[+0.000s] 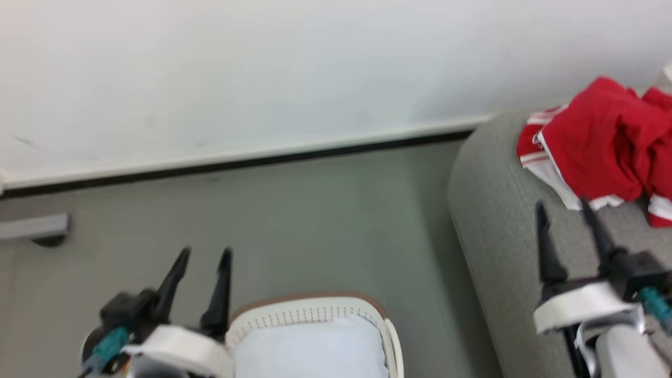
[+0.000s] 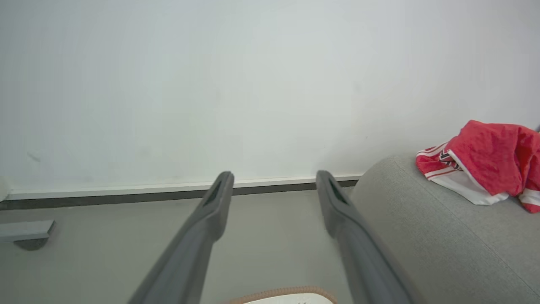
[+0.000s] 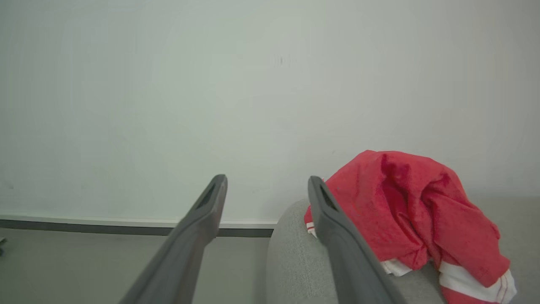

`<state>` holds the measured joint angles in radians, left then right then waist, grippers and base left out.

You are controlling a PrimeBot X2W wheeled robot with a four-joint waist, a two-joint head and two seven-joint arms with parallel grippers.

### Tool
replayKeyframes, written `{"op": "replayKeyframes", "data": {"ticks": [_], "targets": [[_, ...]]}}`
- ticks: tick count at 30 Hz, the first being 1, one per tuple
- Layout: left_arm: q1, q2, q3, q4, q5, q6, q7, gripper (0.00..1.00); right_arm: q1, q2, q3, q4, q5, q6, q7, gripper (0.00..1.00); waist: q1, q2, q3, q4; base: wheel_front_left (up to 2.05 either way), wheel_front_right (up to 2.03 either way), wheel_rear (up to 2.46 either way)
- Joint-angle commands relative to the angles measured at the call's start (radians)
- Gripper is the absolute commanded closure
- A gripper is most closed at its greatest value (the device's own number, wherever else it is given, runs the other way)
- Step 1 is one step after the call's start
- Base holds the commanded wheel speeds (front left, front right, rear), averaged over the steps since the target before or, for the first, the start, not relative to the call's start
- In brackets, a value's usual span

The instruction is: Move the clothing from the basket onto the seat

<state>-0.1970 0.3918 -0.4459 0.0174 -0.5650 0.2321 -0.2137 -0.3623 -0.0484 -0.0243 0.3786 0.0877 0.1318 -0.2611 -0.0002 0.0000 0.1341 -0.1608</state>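
The red clothing (image 1: 598, 142) lies in a heap on the grey seat (image 1: 499, 220). The right pincer (image 1: 562, 205) is spread wide and empty, near the heap. The left pincer (image 1: 206, 252) is spread too, over the floor (image 1: 315, 210) beside the white basket (image 1: 310, 310).

Wall (image 1: 262, 68): plain white, toward 12 o'clock.
Skirting (image 1: 236, 157): white strip over a dark line, at the wall's foot.
Floor (image 1: 315, 226): smooth grey.
Grey slab (image 1: 31, 227): flat, at 9 o'clock, on the floor.
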Motion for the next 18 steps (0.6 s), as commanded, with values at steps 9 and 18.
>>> {"op": "replayKeyframes", "data": {"ticks": [9,18], "targets": [[0.167,-0.013,0.074,0.056,-0.002,0.023,-0.049,0.00,0.163,-0.001,0.110,-0.020,0.063,-0.002,-0.002,0.00,0.0002,0.0000,-0.124,0.078,0.00,0.00,0.00],[0.236,-0.069,0.154,0.086,0.050,-0.038,-0.051,0.00,0.232,-0.002,0.151,-0.022,0.046,-0.002,-0.002,0.00,0.0002,0.0000,-0.155,0.077,0.00,0.00,0.00]]}}
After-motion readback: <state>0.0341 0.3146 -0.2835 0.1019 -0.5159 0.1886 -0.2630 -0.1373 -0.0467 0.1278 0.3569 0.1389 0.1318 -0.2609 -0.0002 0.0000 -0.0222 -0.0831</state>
